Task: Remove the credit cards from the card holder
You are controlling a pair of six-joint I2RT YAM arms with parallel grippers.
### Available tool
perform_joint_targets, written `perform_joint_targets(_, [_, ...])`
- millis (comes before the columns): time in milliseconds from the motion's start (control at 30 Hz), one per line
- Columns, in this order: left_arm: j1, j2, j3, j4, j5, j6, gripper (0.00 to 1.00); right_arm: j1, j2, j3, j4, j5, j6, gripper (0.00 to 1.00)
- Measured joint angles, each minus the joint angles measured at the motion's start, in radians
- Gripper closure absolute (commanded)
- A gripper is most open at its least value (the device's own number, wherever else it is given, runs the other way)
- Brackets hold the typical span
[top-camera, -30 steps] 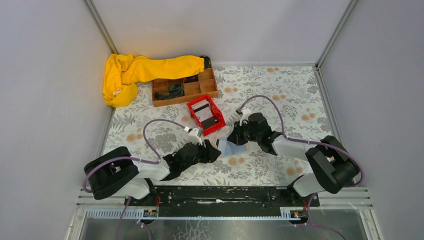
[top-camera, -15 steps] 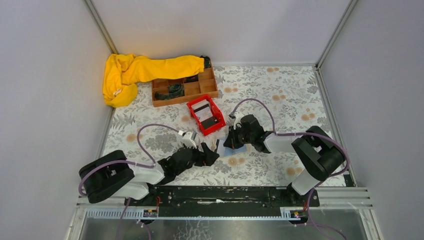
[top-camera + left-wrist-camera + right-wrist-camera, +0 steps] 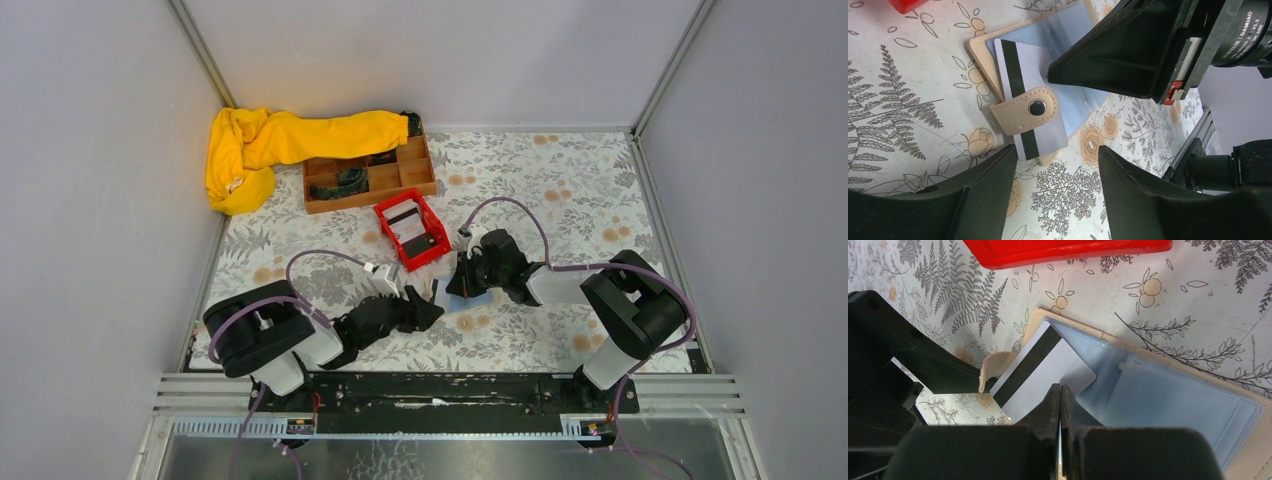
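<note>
left tool point(image 3: 1058, 150): held open, its fingers spread to either side of the card's free end; nothing is gripped and no contact with the card is seen.
right tool point(image 3: 1060, 390): closed, with nothing caught between the fingers; its tip is pressed down on the card itself, near its inner edge.
credit card point(image 3: 1030, 75): one pale card with a black stripe is seen, drawn part-way out of the holder toward the left tool; a tan snap strap point(image 3: 1023, 112) lies across it.
card holder point(image 3: 1068, 30): laid open and flat on the floral worktop point(image 3: 908, 100), between the two tools and near the red bin point(image 3: 1068, 250).
change: compared with a second ago, the right arm is folded closer in and its tool is set lower over the holder, so less blue is seen from above; the left arm's shoulder is swung inward, with its tool kept at the card's end.
meaning: the card is judged to be pressed on now so that it can be slid out of the holder.
remaining: the card is not yet out; the strap may snag it. Whether more cards sit in the sleeves cannot be told.
</note>
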Motion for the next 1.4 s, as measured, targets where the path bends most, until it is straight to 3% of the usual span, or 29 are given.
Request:
perform_joint_targets(500, [0.011, 0.087, -0.039, 0.104, 0.014, -0.067, 0.8, -0.001, 0.005, 0.0, 0.011, -0.013, 0.002, 1.0])
perform_joint_targets(567, [0.015, 0.119, -0.05, 0.145, 0.014, -0.082, 0.79, -0.001, 0.006, 0.0, 0.011, -0.016, 0.002, 1.0])
perform_joint_targets(667, [0.024, 0.184, -0.058, 0.239, 0.017, -0.117, 0.59, -0.002, 0.008, 0.0, 0.013, -0.021, 0.002, 1.0])
perform_joint_targets(767, [0.034, 0.274, -0.063, 0.386, 0.022, -0.178, 0.46, -0.002, 0.009, -0.002, 0.017, -0.023, 0.005, 1.0])
perform_joint_targets(933, [0.045, 0.337, -0.067, 0.496, 0.018, -0.255, 0.41, -0.002, 0.009, -0.011, 0.035, -0.024, 0.013, 1.0])
perform_joint_targets(1033, [0.045, 0.335, -0.068, 0.495, 0.014, -0.271, 0.5, -0.002, 0.009, -0.015, 0.043, -0.024, 0.015, 1.0])
perform_joint_targets(1233, [0.046, 0.376, -0.066, 0.494, 0.013, -0.283, 0.78, -0.002, 0.009, -0.016, 0.045, -0.025, 0.017, 1.0])
perform_joint_targets(1333, [0.047, 0.402, -0.059, 0.494, 0.014, -0.298, 0.99, -0.002, 0.009, -0.018, 0.047, -0.025, 0.018, 1.0])
perform_joint_targets(1400, [0.048, 0.403, -0.059, 0.494, 0.014, -0.302, 1.0, -0.003, 0.009, -0.018, 0.048, -0.025, 0.018, 1.0])
